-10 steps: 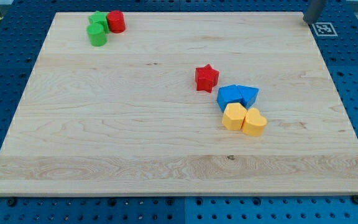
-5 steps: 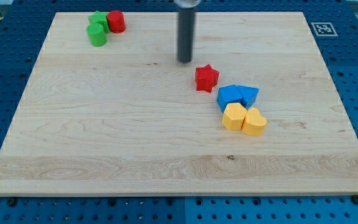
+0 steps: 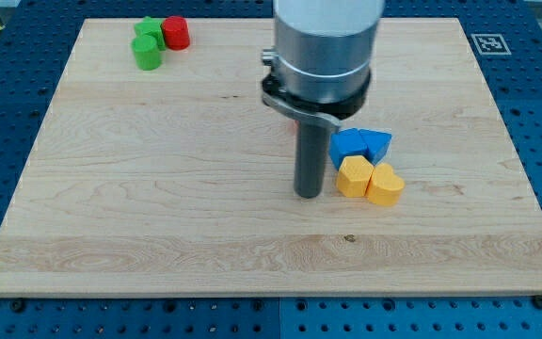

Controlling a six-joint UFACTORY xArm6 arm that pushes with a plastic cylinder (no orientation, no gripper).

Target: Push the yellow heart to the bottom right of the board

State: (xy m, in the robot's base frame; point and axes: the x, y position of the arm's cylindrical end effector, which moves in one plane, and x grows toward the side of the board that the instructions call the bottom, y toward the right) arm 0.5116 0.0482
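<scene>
Standing on the bench (image 3: 158, 217), my tip (image 3: 309, 195) is near the middle, a bit toward the right edge. It is just beside the yellow block with flat sides (image 3: 354, 176), on that block's left, and I cannot tell if they touch. The yellow heart (image 3: 386, 185) sits right against that yellow block, on its right side, so the heart is right of the middle of the bench and well apart from the bottom right corner. Two blue blocks sit just above the yellow ones: a blue block (image 3: 348, 145) and a blue triangle (image 3: 376, 144), side by side and touching. The big grey arm (image 3: 326, 52) covers part of the bench above my tip, and only a tiny bit of red shows at its edge. Far away in the top left corner are a red cylinder (image 3: 176, 33) and two green blocks (image 3: 146, 44), all close together. I have no fingers, only a dark rod (image 3: 309, 155), so nothing is held.
</scene>
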